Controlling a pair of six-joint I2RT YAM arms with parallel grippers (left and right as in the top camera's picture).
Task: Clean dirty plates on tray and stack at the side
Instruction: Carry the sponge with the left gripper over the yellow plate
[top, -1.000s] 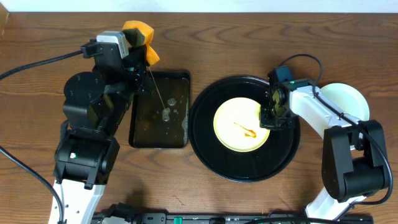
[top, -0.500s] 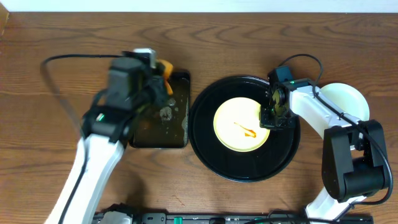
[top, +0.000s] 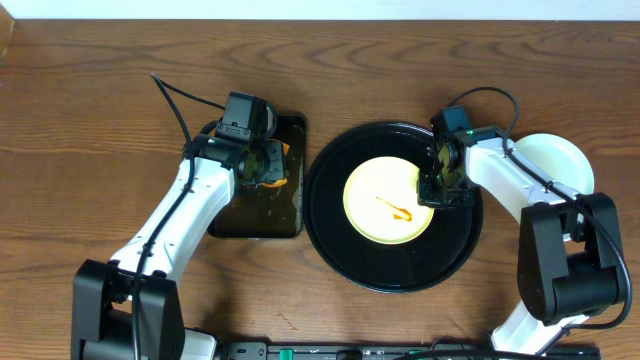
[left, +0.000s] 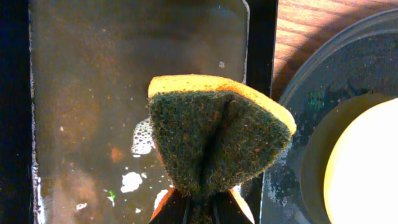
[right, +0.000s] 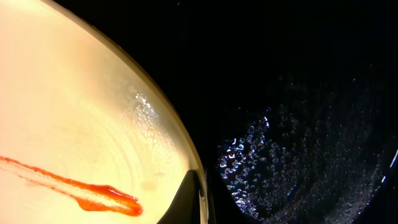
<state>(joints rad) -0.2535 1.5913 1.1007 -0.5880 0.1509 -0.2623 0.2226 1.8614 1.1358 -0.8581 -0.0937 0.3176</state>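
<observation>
A pale yellow plate (top: 388, 200) with an orange-brown sauce streak (top: 397, 210) lies in the round black tray (top: 335, 225). My right gripper (top: 437, 192) is shut on the plate's right rim; the right wrist view shows a finger (right: 200, 202) over the rim, the plate (right: 68, 112) and the streak (right: 87, 193). My left gripper (top: 265, 165) is shut on a folded orange-and-green sponge (left: 217, 143), held low over the rectangular tray (top: 292, 215). A pale plate (top: 560, 160) sits on the table at the far right, partly behind my right arm.
The rectangular black tray (left: 81, 93) holds brownish soapy water with foam flecks. The round tray's floor (right: 298, 124) is wet with droplets. The round tray's rim (left: 323, 62) lies right beside the rectangular tray. A cable (top: 180, 95) trails behind the left arm.
My left arm has swung from the back left, with the sponge raised, down over the rectangular tray. The right arm and yellow plate have not moved.
</observation>
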